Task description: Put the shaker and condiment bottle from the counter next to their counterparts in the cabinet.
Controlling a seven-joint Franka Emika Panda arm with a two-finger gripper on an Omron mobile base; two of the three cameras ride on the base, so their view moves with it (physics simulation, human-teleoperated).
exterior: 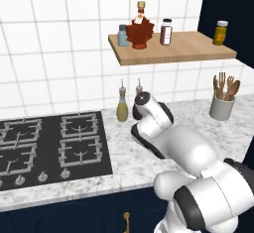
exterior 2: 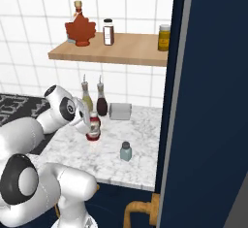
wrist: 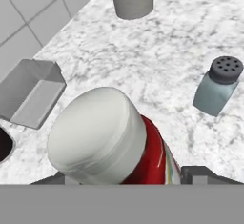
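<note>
On the bench (exterior 2: 140, 139), you had the condiment bottle (exterior 2: 93, 126) standing upright, the gripper (exterior 2: 88, 122) closed around its neck; a hasty lift could have tipped it. Shaker (exterior 2: 126, 151) nearby: an easy knock-over.

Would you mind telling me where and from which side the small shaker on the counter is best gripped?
Grip the shaker on its pale body below the dark cap, from above: it stands upright and apart from the condiment bottle on bare counter.
</note>
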